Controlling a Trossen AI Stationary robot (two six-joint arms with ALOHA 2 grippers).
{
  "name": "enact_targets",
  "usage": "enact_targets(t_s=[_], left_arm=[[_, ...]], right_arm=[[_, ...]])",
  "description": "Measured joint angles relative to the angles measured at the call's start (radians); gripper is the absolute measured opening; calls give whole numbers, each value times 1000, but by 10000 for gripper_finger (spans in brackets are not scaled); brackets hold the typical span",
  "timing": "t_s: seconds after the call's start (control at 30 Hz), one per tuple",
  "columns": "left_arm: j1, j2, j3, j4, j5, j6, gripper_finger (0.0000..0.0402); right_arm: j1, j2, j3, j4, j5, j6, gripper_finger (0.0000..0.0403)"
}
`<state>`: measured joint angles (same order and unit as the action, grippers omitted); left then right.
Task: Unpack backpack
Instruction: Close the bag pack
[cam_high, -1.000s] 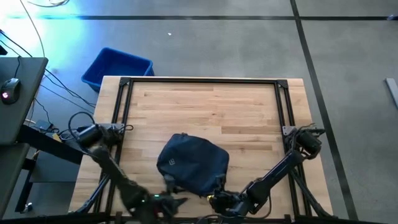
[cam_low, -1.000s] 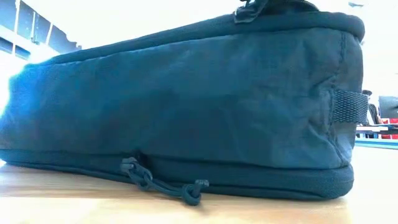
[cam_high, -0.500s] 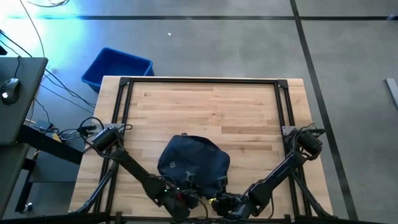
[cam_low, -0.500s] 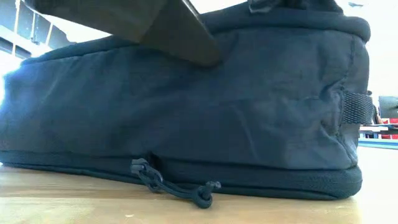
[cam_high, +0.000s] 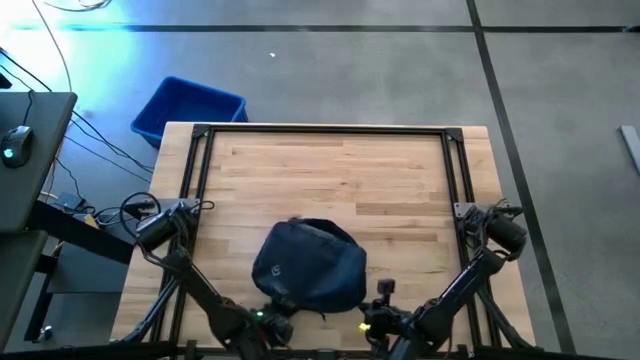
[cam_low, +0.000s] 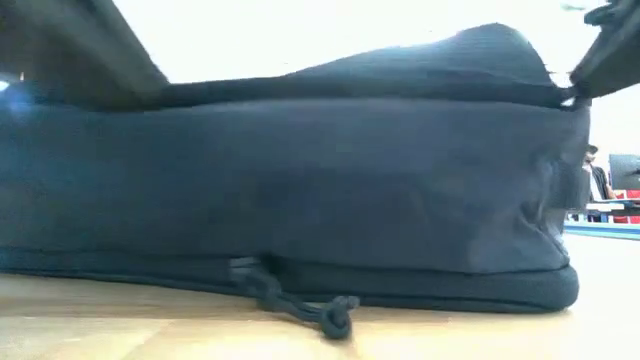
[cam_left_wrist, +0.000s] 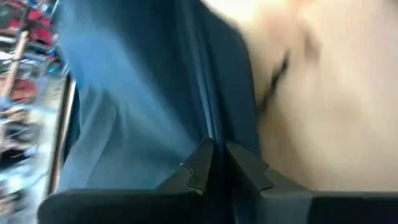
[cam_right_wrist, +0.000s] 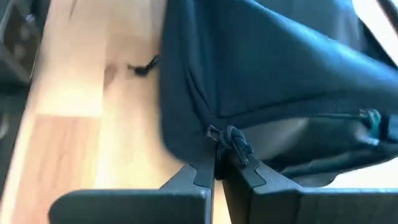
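This looks like a robot lab or workshop. A wooden table (cam_high: 340, 170) with a black metal frame stands on a grey concrete floor (cam_high: 400, 70) marked with dark lines. At the upper left of the high view sit a blue plastic bin (cam_high: 188, 108), loose cables (cam_high: 85, 130) and a computer mouse (cam_high: 12, 150).

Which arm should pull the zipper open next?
Right. The right claw is shut right at the zip pull, apparently pinching it; the left claw only clamps the backpack fabric.
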<state>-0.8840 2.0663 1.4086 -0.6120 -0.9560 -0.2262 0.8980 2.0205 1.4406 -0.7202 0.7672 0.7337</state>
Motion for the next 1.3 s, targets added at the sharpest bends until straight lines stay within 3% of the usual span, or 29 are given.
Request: enact_targets(t_s=[0.13,0.23,0.4,0.57,0.63,1.0,1.13,1.3], left_arm=[[17,-43,0,-234,-27,-145,56],[25,-83,-2,-284,-29,-224,89],[-5,-135,44,-94,-19,-117,132],[-7,-100,46,329,49,145,147],[4,-71,46,419,68,214,147],[48,-1,44,397,90,94,145],[67,18,44,398,86,37,118],[67,22,44,394,100,46,14]], right_arm=[[-3,3,17,163,-12,-121,0],[-25,24,17,382,-15,-266,0],[-81,52,17,642,-27,-468,0],[-134,52,18,700,-45,-486,0],[-142,52,18,694,-54,-476,0],[-116,51,18,653,-8,-470,0],[-114,51,18,626,-8,-436,0],[-110,49,21,515,-34,-338,0]])
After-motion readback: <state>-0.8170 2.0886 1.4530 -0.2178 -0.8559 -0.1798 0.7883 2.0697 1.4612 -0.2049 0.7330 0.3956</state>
